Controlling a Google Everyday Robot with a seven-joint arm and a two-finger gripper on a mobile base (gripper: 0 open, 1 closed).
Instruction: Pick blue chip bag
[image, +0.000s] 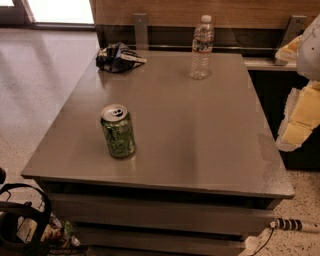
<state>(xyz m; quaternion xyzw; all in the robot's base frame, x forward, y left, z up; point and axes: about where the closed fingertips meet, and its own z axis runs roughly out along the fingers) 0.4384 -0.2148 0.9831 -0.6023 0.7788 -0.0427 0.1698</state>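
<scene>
The blue chip bag (116, 57) is a crumpled dark navy foil bag with white markings. It lies at the far left corner of the grey table (200, 145). My gripper (299, 117), white and pale yellow, hangs at the right edge of the view, beside and just above the table's right side. It is far from the bag, nearly the whole table width away, and nothing shows in it.
A green soda can (118, 131) stands upright at the front left of the table. A clear water bottle (201, 47) stands at the far right. A wooden wall with metal brackets (141, 30) runs behind. Black straps (20, 220) and a cable (292, 225) lie on the floor.
</scene>
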